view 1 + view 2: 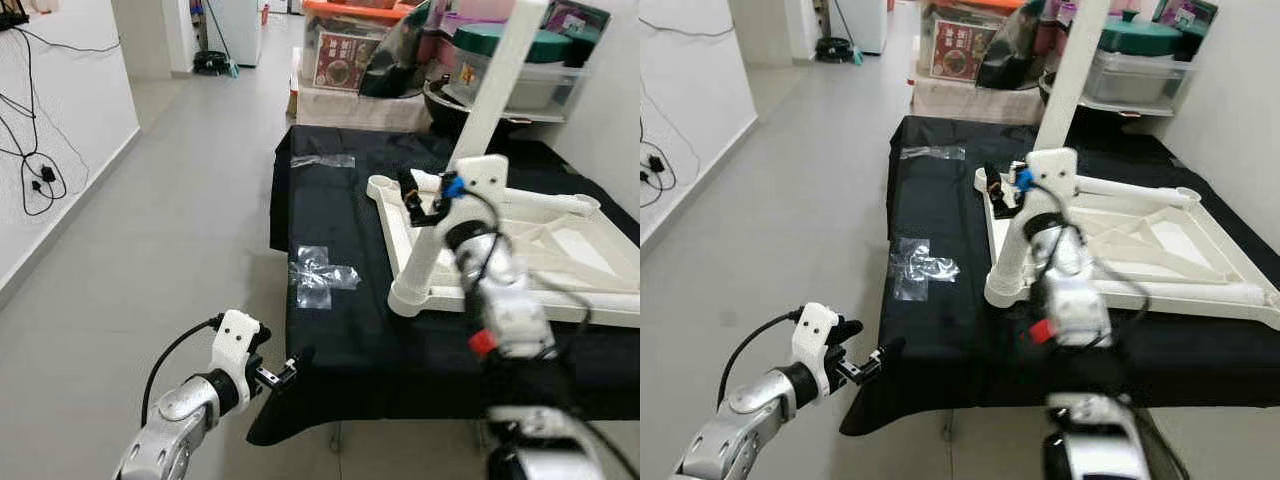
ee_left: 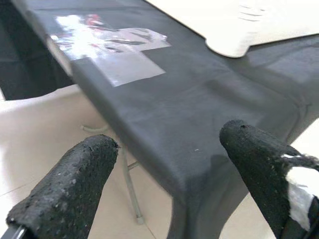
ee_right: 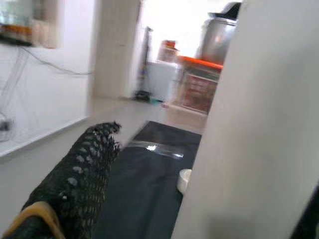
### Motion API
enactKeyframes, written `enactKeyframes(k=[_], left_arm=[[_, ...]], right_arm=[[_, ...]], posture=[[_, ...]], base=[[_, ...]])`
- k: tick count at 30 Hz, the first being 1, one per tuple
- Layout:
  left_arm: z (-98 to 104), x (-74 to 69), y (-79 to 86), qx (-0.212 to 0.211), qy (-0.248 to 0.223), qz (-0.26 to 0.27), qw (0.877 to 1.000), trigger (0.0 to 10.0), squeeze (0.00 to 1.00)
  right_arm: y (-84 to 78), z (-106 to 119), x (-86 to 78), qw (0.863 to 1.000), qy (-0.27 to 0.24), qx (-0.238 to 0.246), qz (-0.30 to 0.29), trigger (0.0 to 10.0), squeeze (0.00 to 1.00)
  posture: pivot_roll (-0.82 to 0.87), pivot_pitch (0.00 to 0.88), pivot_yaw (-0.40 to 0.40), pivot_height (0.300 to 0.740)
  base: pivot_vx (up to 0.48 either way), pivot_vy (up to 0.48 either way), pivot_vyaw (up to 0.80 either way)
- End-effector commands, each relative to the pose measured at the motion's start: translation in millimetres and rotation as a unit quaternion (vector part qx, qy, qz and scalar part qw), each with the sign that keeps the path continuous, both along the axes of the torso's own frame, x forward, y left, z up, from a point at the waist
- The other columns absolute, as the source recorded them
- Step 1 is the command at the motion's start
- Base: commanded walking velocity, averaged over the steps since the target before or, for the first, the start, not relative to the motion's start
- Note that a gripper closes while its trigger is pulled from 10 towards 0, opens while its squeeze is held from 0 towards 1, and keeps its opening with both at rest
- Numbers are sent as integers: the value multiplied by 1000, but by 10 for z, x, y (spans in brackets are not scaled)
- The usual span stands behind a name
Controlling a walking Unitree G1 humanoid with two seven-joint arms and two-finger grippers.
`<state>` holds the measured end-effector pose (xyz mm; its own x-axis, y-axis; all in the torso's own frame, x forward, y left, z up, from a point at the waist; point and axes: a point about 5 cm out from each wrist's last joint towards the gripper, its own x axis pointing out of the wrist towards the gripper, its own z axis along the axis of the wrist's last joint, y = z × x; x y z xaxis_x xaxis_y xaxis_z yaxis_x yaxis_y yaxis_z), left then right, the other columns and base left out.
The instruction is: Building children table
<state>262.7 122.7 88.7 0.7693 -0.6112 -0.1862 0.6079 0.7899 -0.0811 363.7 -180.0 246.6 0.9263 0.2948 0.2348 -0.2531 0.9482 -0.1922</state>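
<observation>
**Right gripper reaching for a leg on the inverted table frame**

The white table frame (image 1: 520,240) lies upside down on the black-draped work table (image 1: 340,300) so legs can go in from above. One leg stands fitted: a tall leg at the near left corner, which the right gripper (image 1: 425,200) reaches for, its jaws open. The left gripper (image 1: 285,372) hovers spread wide at the cloth's corner. Two tape patches (image 1: 320,275) lie on the cloth.

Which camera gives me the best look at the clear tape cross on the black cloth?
The left wrist view: the tape cross is close and sharp near the cloth's edge. Both eye views show it smaller, left of the white tabletop frame. The right wrist view catches a different tape strip.
</observation>
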Motion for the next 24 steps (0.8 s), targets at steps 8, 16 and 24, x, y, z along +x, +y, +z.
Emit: enactKeyframes(k=[8, 16, 24], left_arm=[[-29, 3, -17, 7, 4, -4, 1000, 10000, 0], [-19, -11, 2, 7, 3, 2, 1000, 10000, 0], [-19, -27, 15, 8, 4, 3, 1000, 10000, 0]], right_arm=[[-232, -215, 212, 986, 110, -97, 84, 7647, 0], [-253, -197, 258, 981, 123, -104, 113, 0, 0], [-289, -230, 304, 992, 111, -58, 12, 0, 0]], posture=[[-1, 0, -127, 740], [16, 0, -139, 740], [12, 0, -135, 740]], base=[[0, 0, 0], [0, 0, 0], [0, 0, 0]])
